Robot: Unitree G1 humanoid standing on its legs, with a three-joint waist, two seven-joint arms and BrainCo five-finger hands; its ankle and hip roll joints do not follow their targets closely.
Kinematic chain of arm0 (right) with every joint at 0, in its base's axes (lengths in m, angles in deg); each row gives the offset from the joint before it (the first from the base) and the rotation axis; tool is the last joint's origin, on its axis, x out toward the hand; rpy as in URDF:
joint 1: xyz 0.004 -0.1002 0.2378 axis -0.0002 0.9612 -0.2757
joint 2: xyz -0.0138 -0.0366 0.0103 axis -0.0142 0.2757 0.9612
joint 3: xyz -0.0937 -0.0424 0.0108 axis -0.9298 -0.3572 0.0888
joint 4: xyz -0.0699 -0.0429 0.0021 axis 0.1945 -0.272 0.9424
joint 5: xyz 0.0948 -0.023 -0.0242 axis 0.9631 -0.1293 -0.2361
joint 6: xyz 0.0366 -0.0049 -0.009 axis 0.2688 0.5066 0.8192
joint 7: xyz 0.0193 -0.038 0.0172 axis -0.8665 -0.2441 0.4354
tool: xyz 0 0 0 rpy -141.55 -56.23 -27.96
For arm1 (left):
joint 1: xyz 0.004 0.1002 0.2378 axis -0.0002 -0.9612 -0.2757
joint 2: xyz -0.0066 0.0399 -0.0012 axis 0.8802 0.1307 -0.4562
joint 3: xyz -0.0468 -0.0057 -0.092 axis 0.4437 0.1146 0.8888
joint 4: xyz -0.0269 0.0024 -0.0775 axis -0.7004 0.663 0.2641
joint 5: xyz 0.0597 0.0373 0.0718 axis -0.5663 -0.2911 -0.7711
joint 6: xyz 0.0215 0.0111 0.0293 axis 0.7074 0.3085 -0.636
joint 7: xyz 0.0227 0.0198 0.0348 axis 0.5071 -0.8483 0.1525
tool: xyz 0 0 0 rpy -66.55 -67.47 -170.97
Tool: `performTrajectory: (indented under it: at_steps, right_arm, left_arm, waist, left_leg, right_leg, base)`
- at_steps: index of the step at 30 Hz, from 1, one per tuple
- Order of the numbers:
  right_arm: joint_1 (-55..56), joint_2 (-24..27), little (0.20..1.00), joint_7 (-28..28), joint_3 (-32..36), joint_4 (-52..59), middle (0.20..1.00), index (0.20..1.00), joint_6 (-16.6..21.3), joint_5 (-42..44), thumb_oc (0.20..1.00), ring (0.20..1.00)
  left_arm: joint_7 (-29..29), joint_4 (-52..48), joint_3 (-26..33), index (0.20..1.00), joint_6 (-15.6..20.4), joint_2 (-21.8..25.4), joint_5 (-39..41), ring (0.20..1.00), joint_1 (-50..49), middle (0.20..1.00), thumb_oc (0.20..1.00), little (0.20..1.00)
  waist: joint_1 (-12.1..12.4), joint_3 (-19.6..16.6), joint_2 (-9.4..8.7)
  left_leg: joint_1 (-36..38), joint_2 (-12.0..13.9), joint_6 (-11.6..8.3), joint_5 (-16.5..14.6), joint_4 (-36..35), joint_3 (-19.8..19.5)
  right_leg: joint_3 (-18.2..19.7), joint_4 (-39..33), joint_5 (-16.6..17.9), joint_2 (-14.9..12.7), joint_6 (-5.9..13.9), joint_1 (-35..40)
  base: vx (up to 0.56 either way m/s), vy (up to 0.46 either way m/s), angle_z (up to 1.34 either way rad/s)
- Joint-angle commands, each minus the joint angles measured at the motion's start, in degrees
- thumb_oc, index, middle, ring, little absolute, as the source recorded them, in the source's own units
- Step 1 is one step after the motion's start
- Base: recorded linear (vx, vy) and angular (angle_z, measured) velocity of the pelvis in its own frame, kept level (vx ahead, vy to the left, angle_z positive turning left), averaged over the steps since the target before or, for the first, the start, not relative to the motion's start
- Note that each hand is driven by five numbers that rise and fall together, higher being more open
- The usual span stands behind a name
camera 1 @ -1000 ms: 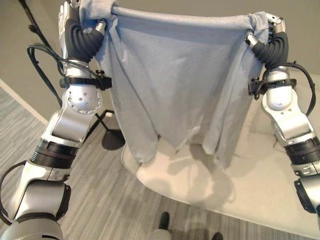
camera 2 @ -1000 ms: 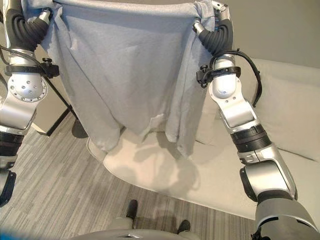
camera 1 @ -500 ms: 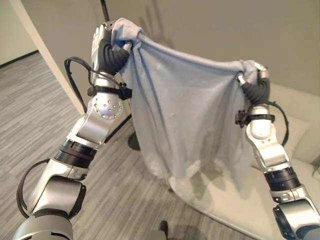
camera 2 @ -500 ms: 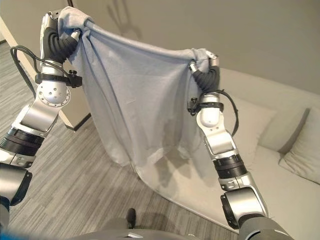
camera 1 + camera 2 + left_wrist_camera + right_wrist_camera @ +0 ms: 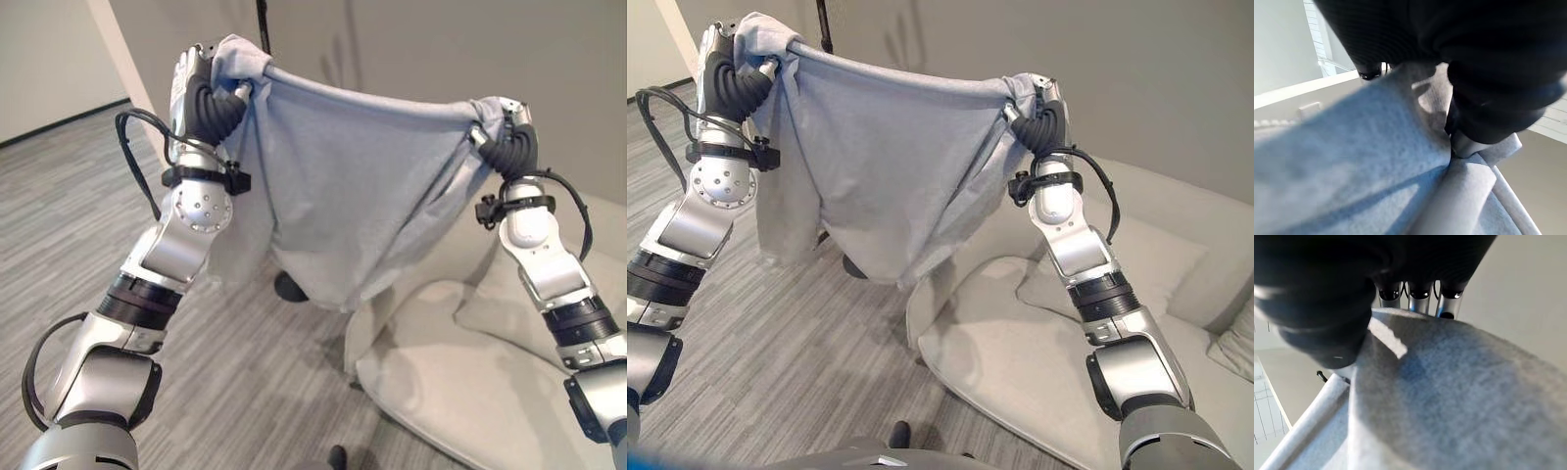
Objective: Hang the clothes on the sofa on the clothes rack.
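Observation:
A light grey garment (image 5: 343, 196) hangs spread between my two raised hands, its top edge stretched taut. My left hand (image 5: 201, 83) is shut on its upper left corner, the cloth bunched over the fingers (image 5: 1371, 73). My right hand (image 5: 509, 127) is shut on the upper right corner, cloth draped over its fingers (image 5: 1415, 301). The garment's lower edge swings out over the floor, clear of the cream sofa (image 5: 470, 372). A thin dark pole of the clothes rack (image 5: 263, 29) rises just behind the left hand, and its round dark base (image 5: 291, 287) shows under the cloth.
The cream sofa has cushions (image 5: 1097, 264) at lower right. Grey striped carpet (image 5: 245, 392) covers the floor at left. A plain grey wall (image 5: 441, 49) stands behind, with a pale wall corner (image 5: 108, 39) at upper left.
The camera has turned, so the sofa sits further right. Both hands keep hold of the garment; its lower part has swung up and to the left, off the sofa's edge.

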Motion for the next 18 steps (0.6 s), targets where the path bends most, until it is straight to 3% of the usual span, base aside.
performTrajectory:
  at_steps: [1,3,5,9,11,12,13,15,18]
  right_arm:
    - [-5.7,3.5,0.2,0.8,-0.1,-0.2,0.2,0.2,2.6,-0.1,0.2,0.2]
    - [-6.9,4.0,0.2,0.9,-0.5,-0.6,0.2,0.2,2.6,0.2,0.2,0.2]
    - [-7.4,4.7,0.2,1.4,-0.2,-0.8,0.2,0.2,2.4,0.2,0.2,0.2]
    - [-5.1,4.9,0.2,2.4,1.6,0.0,0.2,0.2,2.0,-0.3,0.2,0.2]
    - [-3.9,4.7,0.2,2.3,2.7,0.2,0.2,0.2,2.1,-0.9,0.2,0.2]
    - [-2.0,3.9,0.2,2.3,4.1,1.3,0.2,0.2,1.7,-1.6,0.2,0.2]
    - [-0.9,3.0,0.2,2.6,4.8,1.5,0.2,0.2,1.7,-1.9,0.2,0.2]
    - [-0.2,1.8,0.2,2.5,5.2,1.8,0.2,0.2,1.3,-2.0,0.2,0.2]
    - [0.8,-0.6,0.2,2.2,6.2,2.3,0.2,0.2,0.4,-3.1,0.2,0.2]
  left_arm:
    - [1.2,1.4,2.7,0.2,1.7,-0.7,0.0,0.2,3.7,0.2,0.2,0.2]
    - [1.6,1.9,2.4,0.2,1.7,-0.3,0.4,0.2,4.5,0.2,0.2,0.2]
    - [2.7,2.4,2.9,0.2,1.9,0.4,0.7,0.2,4.7,0.2,0.2,0.2]
    - [3.1,3.1,2.3,0.2,1.9,-0.3,1.2,0.2,4.8,0.2,0.2,0.2]
    - [2.7,3.2,1.6,0.2,1.9,-1.3,0.8,0.2,5.0,0.2,0.2,0.2]
    - [1.6,2.7,0.6,0.2,1.9,-1.6,0.6,0.2,5.2,0.2,0.2,0.2]
    - [1.0,2.6,0.0,0.2,1.9,-1.6,0.3,0.2,5.5,0.2,0.2,0.2]
    - [0.7,2.5,-0.4,0.2,1.8,-1.2,0.1,0.2,5.7,0.2,0.2,0.2]
    - [-0.2,1.7,-1.2,0.2,1.1,-0.2,-1.3,0.2,6.2,0.2,0.2,0.2]
  waist:
    - [0.4,-0.9,0.06]
    - [0.2,-0.2,-0.04]
    - [-0.5,0.6,0.25]
    - [-1.7,0.2,1.81]
    - [-1.6,-0.3,2.84]
    - [-1.7,-0.9,2.61]
    - [-1.7,-1.1,1.88]
    - [-1.6,-1.1,1.1]
    - [-1.6,-1.0,0.4]
  left_leg:
    - [-0.2,5.3,-5.97,-9.5,7.9,-1.0]
    - [-3.0,7.6,-7.43,-7.7,7.6,-2.2]
    - [-5.3,13.0,-9.71,-3.9,4.6,-4.2]
    - [-6.4,17.9,-11.22,-0.9,-0.8,-2.4]
    - [-5.4,18.1,-12.48,0.8,-2.2,-2.7]
    - [-5.6,15.7,-12.04,-0.6,-0.7,-2.7]
    - [-5.2,14.0,-11.3,-1.8,0.4,-2.2]
    - [-4.5,12.7,-10.54,-2.9,0.9,-1.3]
    - [-0.9,9.1,-7.31,-6.0,1.0,2.5]
  right_leg:
    - [0.4,0.8,-3.8,-1.7,5.81,-0.1]
    - [0.8,0.8,-3.2,-2.6,6.22,-1.0]
    - [1.2,1.4,-3.5,-4.5,7.36,-1.9]
    - [1.0,4.0,-6.1,-6.1,8.33,-1.4]
    - [0.5,4.1,-6.4,-6.4,8.77,-0.5]
    - [0.0,5.0,-5.1,-10.2,9.71,0.0]
    - [0.0,5.8,-4.2,-12.2,10.13,-0.1]
    - [0.3,6.7,-3.4,-13.7,10.39,-0.4]
    - [-1.0,12.6,-1.6,-18.1,10.15,-2.2]
  base:
    - [-0.03,0.165,0.23]
    - [-0.05,0.193,0.11]
    - [0.0,0.343,0.04]
    - [0.1,0.365,-0.04]
    - [0.17,0.358,0.03]
    - [0.21,0.446,0.09]
    - [0.25,0.553,0.11]
    - [0.11,0.236,0.16]
    - [0.12,0.41,0.09]
